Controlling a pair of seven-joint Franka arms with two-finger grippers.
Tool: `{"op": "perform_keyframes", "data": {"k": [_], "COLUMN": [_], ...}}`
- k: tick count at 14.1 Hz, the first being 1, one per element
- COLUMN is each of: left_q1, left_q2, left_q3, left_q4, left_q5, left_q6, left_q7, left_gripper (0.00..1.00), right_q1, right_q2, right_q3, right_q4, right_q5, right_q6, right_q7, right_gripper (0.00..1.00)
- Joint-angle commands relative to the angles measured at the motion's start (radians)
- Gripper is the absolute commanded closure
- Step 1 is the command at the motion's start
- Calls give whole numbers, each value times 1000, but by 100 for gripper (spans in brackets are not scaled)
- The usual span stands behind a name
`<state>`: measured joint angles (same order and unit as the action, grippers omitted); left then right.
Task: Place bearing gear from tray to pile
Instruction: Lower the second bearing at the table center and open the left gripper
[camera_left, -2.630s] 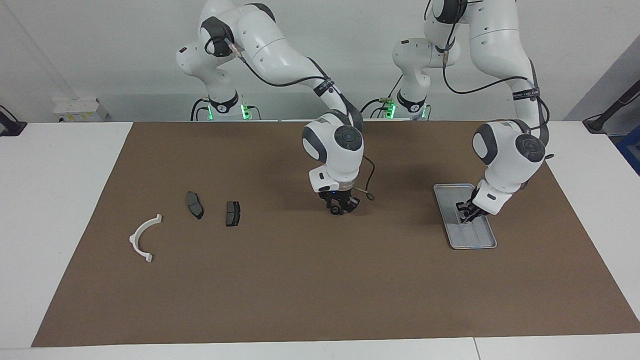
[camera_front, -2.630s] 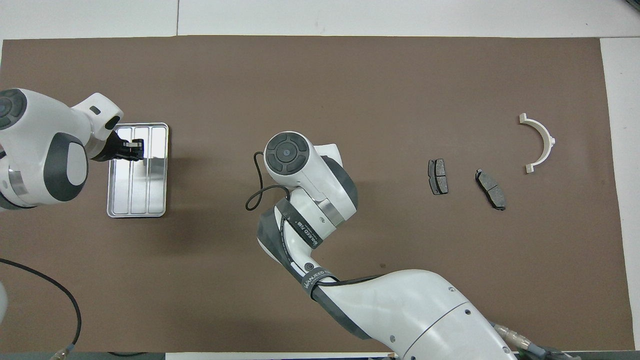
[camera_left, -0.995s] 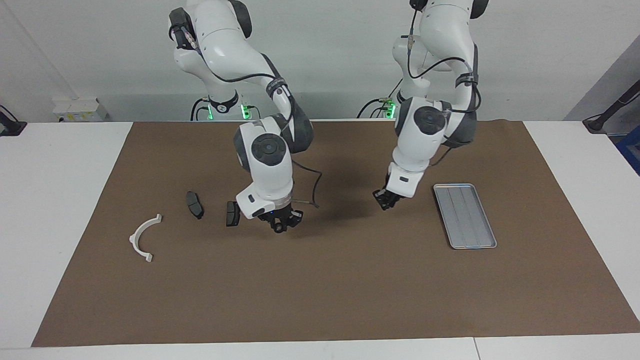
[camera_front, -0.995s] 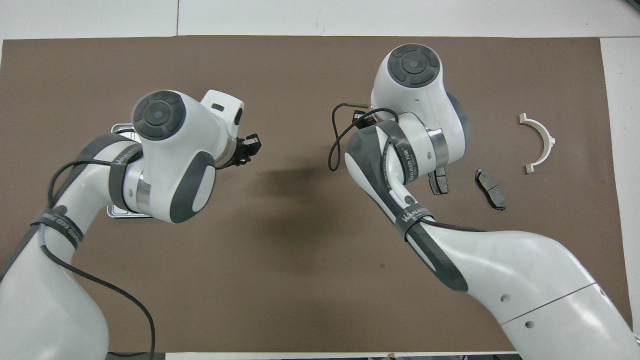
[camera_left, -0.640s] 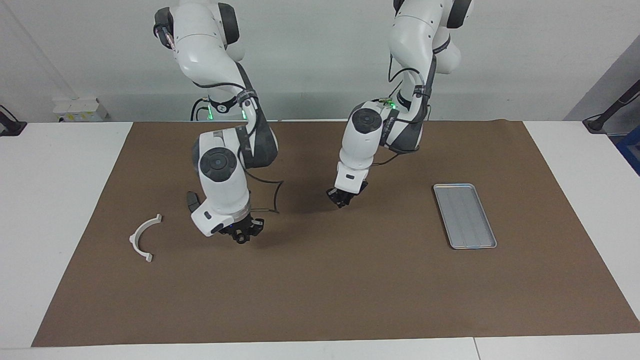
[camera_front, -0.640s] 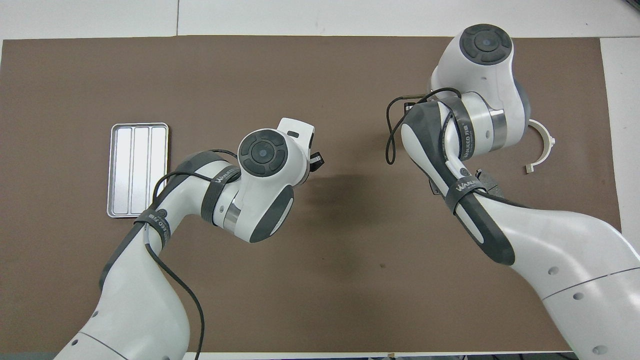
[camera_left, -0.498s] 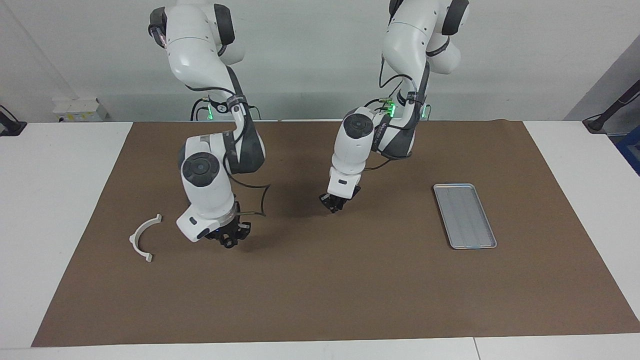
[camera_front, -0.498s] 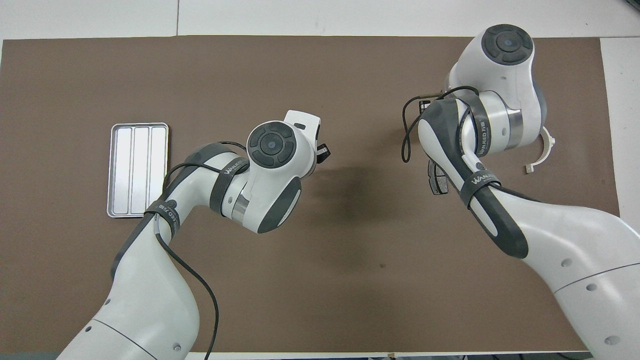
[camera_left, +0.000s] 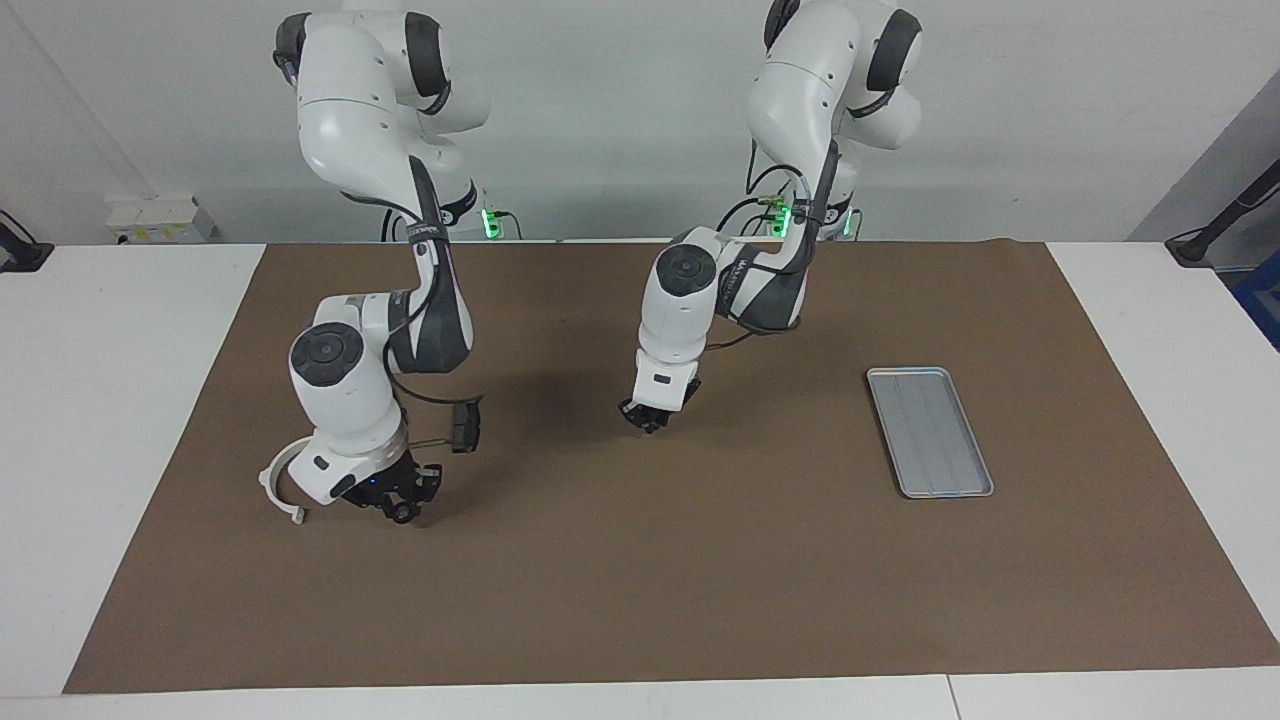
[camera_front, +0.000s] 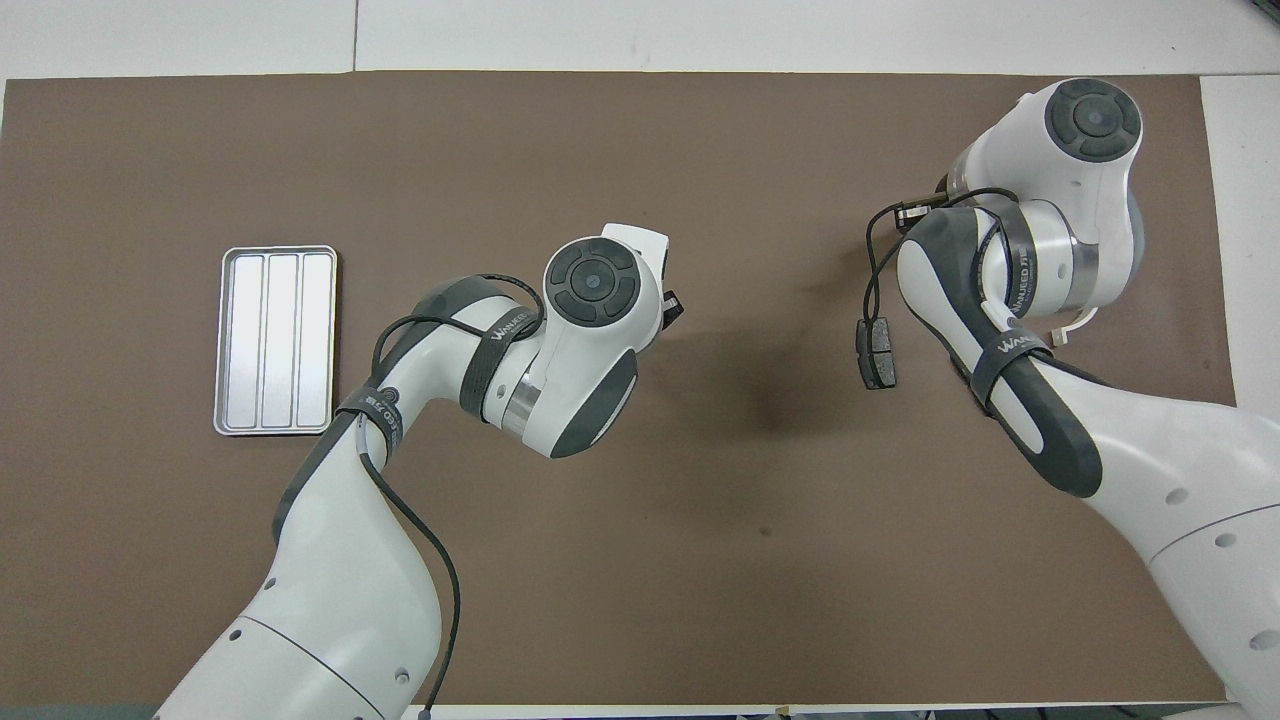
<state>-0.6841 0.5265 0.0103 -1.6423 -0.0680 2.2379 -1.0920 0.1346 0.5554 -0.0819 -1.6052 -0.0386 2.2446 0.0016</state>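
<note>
The silver tray (camera_left: 930, 430) (camera_front: 275, 340) lies with nothing in it at the left arm's end of the mat. The pile is at the right arm's end. It shows a white bracket (camera_left: 272, 482) (camera_front: 1076, 322), partly covered by the right hand, and one dark brake pad (camera_left: 464, 428) (camera_front: 876, 353). My right gripper (camera_left: 400, 506) hangs low over the mat beside the bracket, shut on a small dark ring, the bearing gear (camera_left: 402, 515). In the overhead view its own wrist hides it. My left gripper (camera_left: 645, 418) (camera_front: 672, 308) hangs shut over the mat's middle, holding nothing.
A brown mat (camera_left: 700, 580) covers most of the white table. The right arm's black cable (camera_left: 440, 400) loops down close to the brake pad. A white box (camera_left: 160, 220) sits by the wall at the right arm's end.
The right gripper has carried the ring from the mat's middle past the brake pads to beside the bracket. The left gripper has left the tray and moved over the mat's middle.
</note>
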Motion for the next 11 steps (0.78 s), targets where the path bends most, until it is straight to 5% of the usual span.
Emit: {"op": "perform_keyframes", "data": {"k": [1,9,10,11], "left_q1": [-17,-17,-14,-14], "left_q2": [13,38,38,38], "left_q3": [19,23,25,31], "left_q4": [16,7,7,10], "left_q5": [19,42,42,50], "left_q6": [-17,-20,-26,-35], "left_q7": [-25,-28,-35,-55], "left_gripper": [100,100,76,19], "right_q1": [-29,-35,-38,-38], "right_q2": [-12,-8,-8,-8], "right_q3": [16,17,17,17], "right_q4": [-45,-78,-97,-114], "right_q5": [-14,-9,-9,-9], "right_q6": [67,96,131,163], "right_q7": [-41,-45,-48,-58], "right_gripper": [96,96,96,95]}}
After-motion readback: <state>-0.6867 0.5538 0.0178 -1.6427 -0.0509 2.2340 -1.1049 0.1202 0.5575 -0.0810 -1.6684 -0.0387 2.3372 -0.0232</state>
